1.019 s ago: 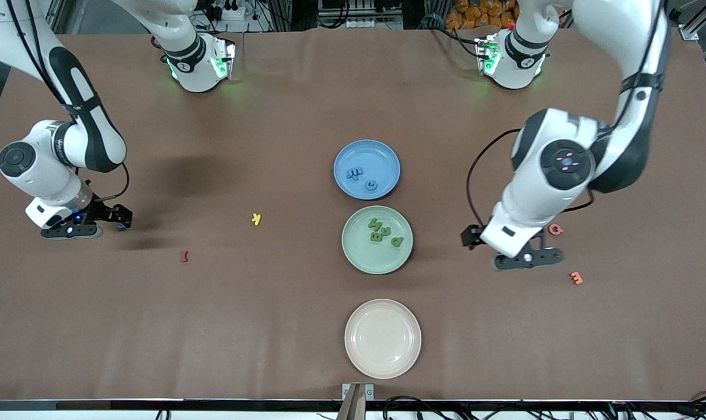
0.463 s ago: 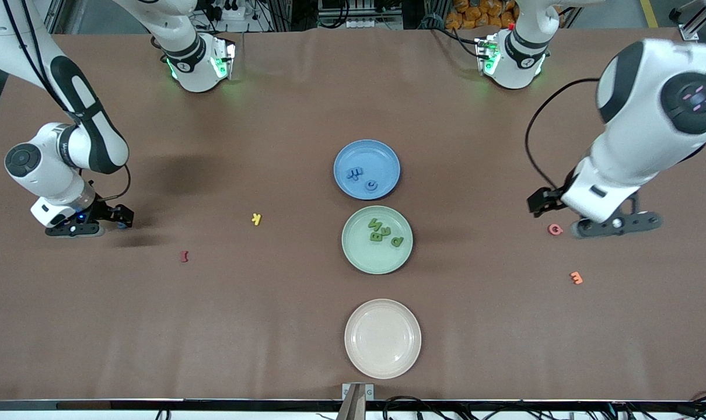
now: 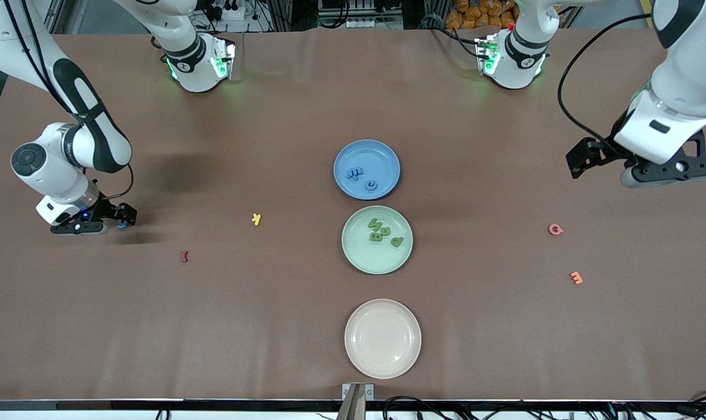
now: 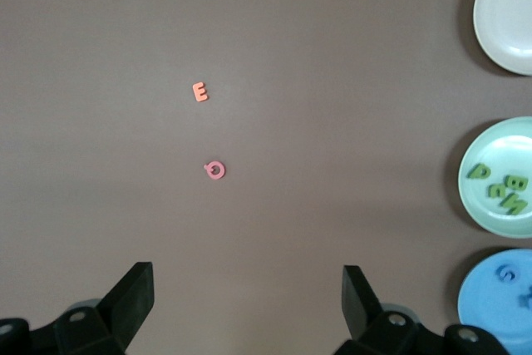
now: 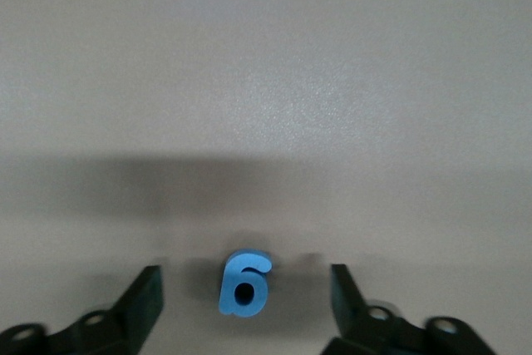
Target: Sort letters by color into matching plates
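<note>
Letters are mostly sorted. The right gripper (image 5: 241,305) sits low on the table at the right arm's end, jaws spread around a blue piece (image 5: 244,283) that is not yet pinched. The left gripper (image 4: 248,305), open and empty, hangs high over the left arm's end, still rising. The blue plate (image 3: 382,153) shows two letters, the green plate (image 3: 362,258) four. By my count, this piece completes blue. Brown cloth covers the table (image 3: 271,326); cabling lies along its edges.

1. Three plates line the desk (image 3: 271,326) middle: far plate (image 3: 376,153), middle plate (image 3: 362,256), near plate (image 3: 382,341).
2. Far plate holds two letters (image 3: 355,173); middle plate holds four letters (image 3: 379,234).
3. A pair of loose letters (image 3: 555,230) lies toward the left arm's end, another pair (image 3: 257,219) toward the right arm's.
4. A single letter (image 5: 244,283) lies between the right gripper (image 5: 245,276) fingers (image 5: 150,288).
</note>
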You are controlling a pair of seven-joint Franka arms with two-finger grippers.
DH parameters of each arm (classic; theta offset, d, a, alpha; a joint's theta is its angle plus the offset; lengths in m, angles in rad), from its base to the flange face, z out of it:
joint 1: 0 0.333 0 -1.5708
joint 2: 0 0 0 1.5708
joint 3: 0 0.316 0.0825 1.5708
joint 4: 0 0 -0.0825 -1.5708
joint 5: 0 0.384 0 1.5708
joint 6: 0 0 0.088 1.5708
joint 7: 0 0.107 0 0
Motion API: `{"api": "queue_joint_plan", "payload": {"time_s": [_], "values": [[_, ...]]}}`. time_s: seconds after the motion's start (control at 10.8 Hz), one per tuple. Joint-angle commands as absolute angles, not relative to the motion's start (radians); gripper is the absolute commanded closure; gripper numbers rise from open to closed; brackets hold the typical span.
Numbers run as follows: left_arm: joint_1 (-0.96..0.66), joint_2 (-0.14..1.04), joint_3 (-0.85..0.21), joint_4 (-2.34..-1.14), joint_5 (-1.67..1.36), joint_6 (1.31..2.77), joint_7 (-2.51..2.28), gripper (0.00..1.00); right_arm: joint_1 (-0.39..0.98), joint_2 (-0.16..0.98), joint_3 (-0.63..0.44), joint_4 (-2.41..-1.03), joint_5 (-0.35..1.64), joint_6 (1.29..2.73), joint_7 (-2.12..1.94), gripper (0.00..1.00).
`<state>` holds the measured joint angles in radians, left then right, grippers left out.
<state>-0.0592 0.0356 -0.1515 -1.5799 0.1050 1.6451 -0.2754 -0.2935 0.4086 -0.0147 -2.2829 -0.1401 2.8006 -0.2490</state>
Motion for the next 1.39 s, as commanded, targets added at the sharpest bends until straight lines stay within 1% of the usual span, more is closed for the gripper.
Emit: {"api": "queue_joint_plan", "payload": {"time_s": [0.0,0.09,0.19,0.28,0.37,0.46,0.65,1.02,1.3], "values": [[-0.044,-0.067,-0.161,-1.611,0.091,1.600,-0.215,0.00,-0.318,0.400,0.003,-2.315,-0.141,2.830,-0.275,0.37],[-0.055,-0.075,-0.122,-1.611,0.066,1.597,-0.152,0.00,-0.318,0.400,0.003,-2.316,-0.141,2.832,-0.275,0.38],[-0.092,-0.081,-0.053,-1.609,0.046,1.595,-0.079,0.00,-0.318,0.400,0.003,-2.321,-0.143,2.842,-0.276,0.42],[-0.101,-0.083,-0.010,-1.609,0.029,1.582,-0.060,0.00,-0.318,0.402,0.003,-2.321,-0.143,2.846,-0.278,0.47],[-0.091,-0.083,-0.014,-1.608,0.022,1.572,-0.058,0.00,-0.318,0.403,0.003,-2.321,-0.143,2.846,-0.279,0.52],[-0.083,-0.083,-0.029,-1.608,0.021,1.569,-0.070,0.00,-0.318,0.403,0.003,-2.321,-0.143,2.846,-0.279,0.54],[-0.005,-0.084,-0.104,-1.605,0.020,1.569,-0.078,0.00,-0.318,0.411,0.003,-2.321,-0.141,2.855,-0.281,0.55],[0.021,-0.095,-0.100,-1.603,0.000,1.575,-0.077,0.00,-0.328,0.423,0.003,-2.321,-0.143,2.872,-0.287,0.58],[0.021,-0.106,-0.100,-1.603,-0.012,1.575,-0.069,0.00,-0.328,0.423,0.003,-2.321,-0.143,2.870,-0.288,0.67]]}}
